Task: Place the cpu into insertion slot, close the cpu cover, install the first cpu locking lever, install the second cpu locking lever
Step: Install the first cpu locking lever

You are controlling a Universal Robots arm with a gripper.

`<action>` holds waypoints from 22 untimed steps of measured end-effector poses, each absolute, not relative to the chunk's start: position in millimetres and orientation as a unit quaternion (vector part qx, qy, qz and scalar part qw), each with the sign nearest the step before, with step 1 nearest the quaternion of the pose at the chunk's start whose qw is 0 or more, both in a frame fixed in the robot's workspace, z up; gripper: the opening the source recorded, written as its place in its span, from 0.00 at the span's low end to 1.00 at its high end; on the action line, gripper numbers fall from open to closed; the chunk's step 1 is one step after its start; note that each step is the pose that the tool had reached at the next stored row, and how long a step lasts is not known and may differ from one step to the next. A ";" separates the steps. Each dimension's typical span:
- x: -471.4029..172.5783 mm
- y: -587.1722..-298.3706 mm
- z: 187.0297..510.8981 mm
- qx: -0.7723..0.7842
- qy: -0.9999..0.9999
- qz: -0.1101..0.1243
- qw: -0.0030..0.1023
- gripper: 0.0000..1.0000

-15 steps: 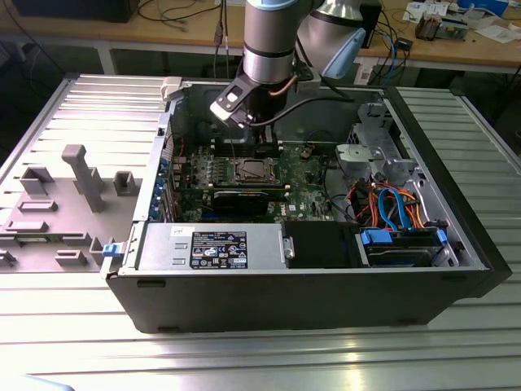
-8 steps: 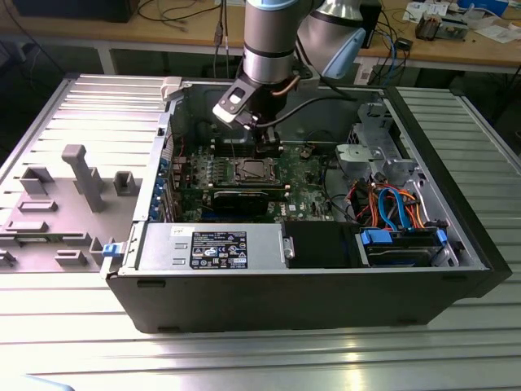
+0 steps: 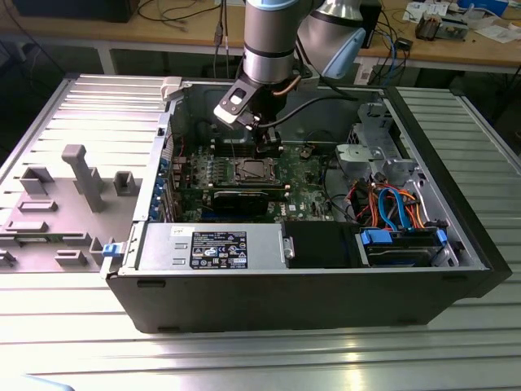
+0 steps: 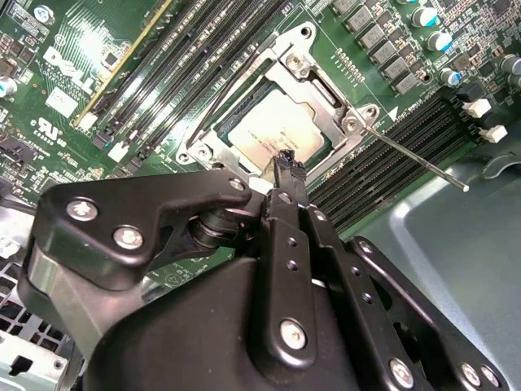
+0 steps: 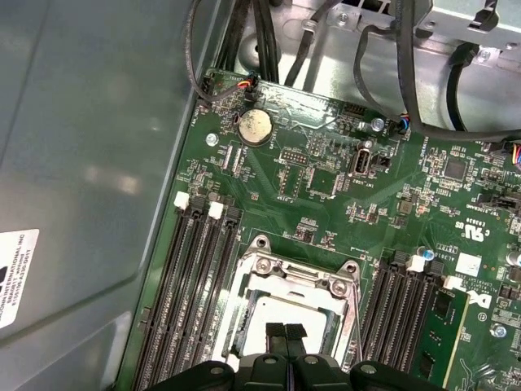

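Inside the case (image 3: 285, 301), the cpu (image 4: 273, 130) is lying in the insertion slot (image 4: 229, 122) under the cpu cover (image 4: 326, 94), memory slots (image 5: 191, 285) flanking; the gripper (image 4: 286, 163), pinched closed on nothing, is hovering above.

arm (image 3: 269, 32): silver-grey tube, pale blue joint cap (image 3: 342, 50) | black cable (image 3: 317, 103) looping off the wrist | pincer (image 4: 289, 167): chunky matte black links, shiny silver screws (image 4: 291, 332) all over, skinny black tips

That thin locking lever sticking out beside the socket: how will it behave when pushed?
The locking lever is a thin wire rod, so it likely flexes springily and may slip off the hand. It juts free from a corner of the cpu cover, so it probably pivots there rather than sliding.
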State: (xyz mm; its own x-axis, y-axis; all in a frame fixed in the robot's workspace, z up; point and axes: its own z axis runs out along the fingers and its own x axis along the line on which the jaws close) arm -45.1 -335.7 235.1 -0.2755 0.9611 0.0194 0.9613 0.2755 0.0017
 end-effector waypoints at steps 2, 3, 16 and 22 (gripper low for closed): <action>-45.0 -335.7 235.1 -0.602 -0.799 -0.007 0.007 0.11; -45.1 -335.7 235.1 -0.602 -0.799 -0.007 0.007 0.11; -45.4 -335.9 235.1 -0.564 -0.826 -0.006 0.008 0.11; -46.2 -336.0 238.9 -0.557 -0.831 -0.006 0.008 0.11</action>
State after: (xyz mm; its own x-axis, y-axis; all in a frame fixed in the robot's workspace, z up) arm -46.2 -336.0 238.9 -0.3799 0.9248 0.0195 0.9250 0.3800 0.0018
